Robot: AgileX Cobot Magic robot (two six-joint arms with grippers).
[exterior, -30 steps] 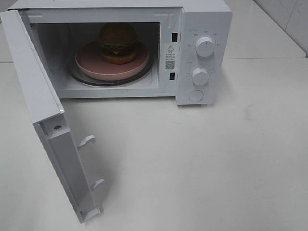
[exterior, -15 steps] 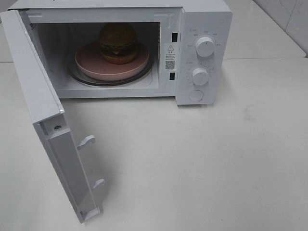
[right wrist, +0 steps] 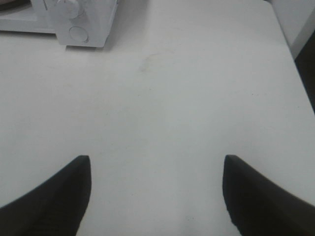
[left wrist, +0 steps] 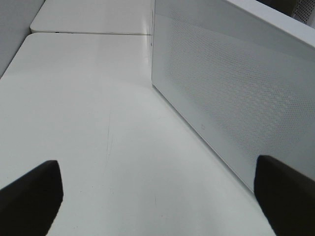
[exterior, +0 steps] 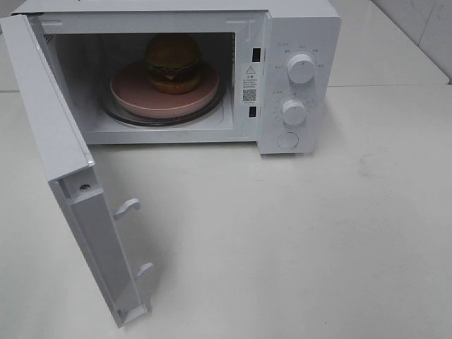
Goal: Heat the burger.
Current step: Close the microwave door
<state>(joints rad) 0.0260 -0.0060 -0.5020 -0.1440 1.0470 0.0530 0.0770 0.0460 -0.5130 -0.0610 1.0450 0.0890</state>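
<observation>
- White surface [exterior: 304, 233] carries a white microwave oven [exterior: 296, 28]. A strip of pale tiled wall shows at the far right corner.
- Farthest left, the microwave door [exterior: 53, 134] stands swung wide, with two latch hooks [exterior: 128, 206] jutting from its inner edge.
- The left claw [left wrist: 157, 191] shows only in its own wrist view. Its fingers are spread wide with nothing between them, low over the surface and just outside the door's perforated outer face.
- Inside the cavity the burger [exterior: 173, 63] sits upright on a pink plate [exterior: 134, 95], which rests on the glass turntable [exterior: 113, 114].
- With the food loaded, the step in hand looks like shutting the door.
  - Press one finger flat on the outer face near the free edge, far from the hinge.
  - Follow the door's arc rather than pushing straight.
  - Ease off as the hooks meet the slots [exterior: 255, 54], so the oven does not slide and the tall burger does not tip.
- On the control panel are an upper knob [exterior: 301, 68], a lower knob [exterior: 294, 111] and a round button [exterior: 287, 140]. A knob probably needs turning once the door is latched.
- The right claw [right wrist: 157, 169] is also well open and empty. It hangs over bare surface, with the oven's front corner ahead of it.
- Several things are hidden or hard to make out.
  - Neither arm appears in the high view.
  - The knob markings and the sticker are too small to read, so I cannot tell which knob is the timer.
  - The hinge and the burger's far side are out of sight.
</observation>
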